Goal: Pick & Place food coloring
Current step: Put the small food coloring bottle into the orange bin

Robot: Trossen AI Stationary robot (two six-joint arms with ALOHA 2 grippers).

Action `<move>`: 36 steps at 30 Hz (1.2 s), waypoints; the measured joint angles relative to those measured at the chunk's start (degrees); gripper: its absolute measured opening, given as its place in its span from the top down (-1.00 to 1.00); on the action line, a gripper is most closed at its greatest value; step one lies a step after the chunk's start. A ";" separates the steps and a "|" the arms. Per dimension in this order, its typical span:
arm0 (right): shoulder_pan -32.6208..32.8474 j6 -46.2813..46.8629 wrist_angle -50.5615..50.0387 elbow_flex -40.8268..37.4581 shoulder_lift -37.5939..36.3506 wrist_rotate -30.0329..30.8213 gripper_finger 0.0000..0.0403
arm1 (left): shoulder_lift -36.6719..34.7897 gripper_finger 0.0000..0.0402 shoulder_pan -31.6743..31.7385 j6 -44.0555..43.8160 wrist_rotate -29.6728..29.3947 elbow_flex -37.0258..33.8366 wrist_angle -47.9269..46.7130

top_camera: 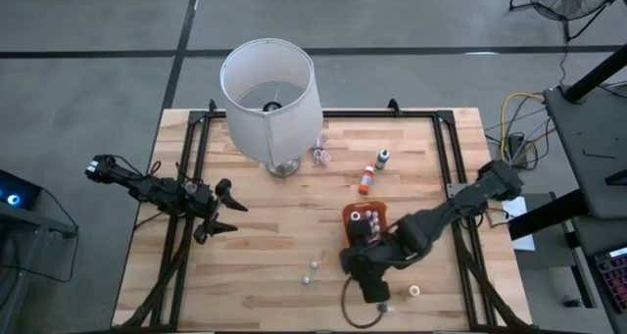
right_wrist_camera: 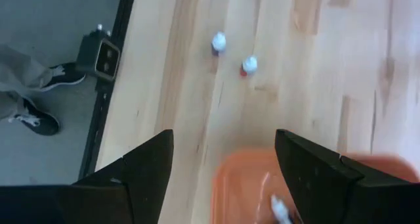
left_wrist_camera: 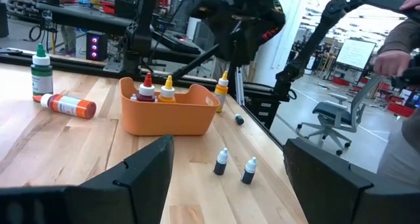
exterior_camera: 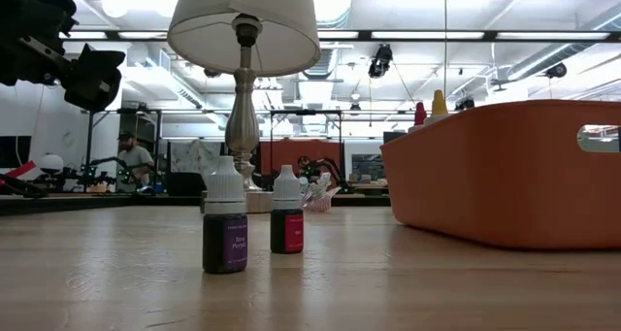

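Observation:
Two small food coloring bottles (right_wrist_camera: 218, 42) (right_wrist_camera: 248, 65) stand upright on the wood near the table's near edge, also in the low view as a purple bottle (exterior_camera: 225, 229) and a red one (exterior_camera: 288, 222). The orange tray (top_camera: 364, 214) holds a red-capped bottle (left_wrist_camera: 147, 86) and a yellow-capped one (left_wrist_camera: 168, 87). My right gripper (right_wrist_camera: 223, 142) hangs open over the tray's near side (top_camera: 362, 267), tilted down toward the two bottles, with nothing between its fingers. My left gripper (top_camera: 230, 216) waits open at the table's left, level.
A white-shaded lamp (top_camera: 269, 89) stands at the far middle. A green-capped bottle (top_camera: 381, 159) stands and an orange bottle (top_camera: 365, 180) lies beyond the tray. Another small bottle (top_camera: 415, 291) sits near the front edge on the right. Black frame rails run along the table's sides.

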 joint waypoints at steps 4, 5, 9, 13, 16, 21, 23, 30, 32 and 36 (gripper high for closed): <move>-1.42 -4.05 -0.17 6.18 5.46 -0.20 -0.27 | 0.01 -0.29 0.02 0.00 0.01 0.00 0.00; -1.69 -5.09 -0.30 7.74 6.71 -0.21 -0.27 | 0.00 -0.29 0.01 0.00 0.00 0.01 0.00; -2.98 -8.79 -2.74 14.38 12.65 -0.21 -0.26 | 0.02 -0.29 0.02 0.00 0.00 0.02 0.00; -4.16 -12.54 -4.81 19.43 17.68 -0.18 -0.26 | 0.00 -0.29 0.01 0.00 0.00 0.00 0.00; -5.15 -13.44 -5.24 21.24 19.87 -0.28 -0.26 | 0.00 -0.29 0.01 0.00 0.00 0.01 0.00; -6.48 -14.72 -5.72 20.99 21.92 -2.25 -0.25 | 0.00 -0.29 0.00 0.00 0.00 0.02 0.00; -6.76 -14.88 -5.42 20.21 21.93 -2.58 -0.24 | 0.00 -0.29 0.01 0.00 0.00 0.00 0.00; -6.93 -15.97 -2.89 16.82 22.84 -2.79 -0.23 | 0.01 -0.29 0.01 0.00 0.00 0.02 0.00; -6.91 -16.60 -1.65 16.24 23.28 -2.77 -0.23 | 0.02 -0.29 0.01 0.00 0.00 0.01 0.00; -7.03 -17.26 0.90 14.63 24.43 -2.75 -0.23 | 0.02 -0.29 0.01 0.00 0.00 0.00 0.00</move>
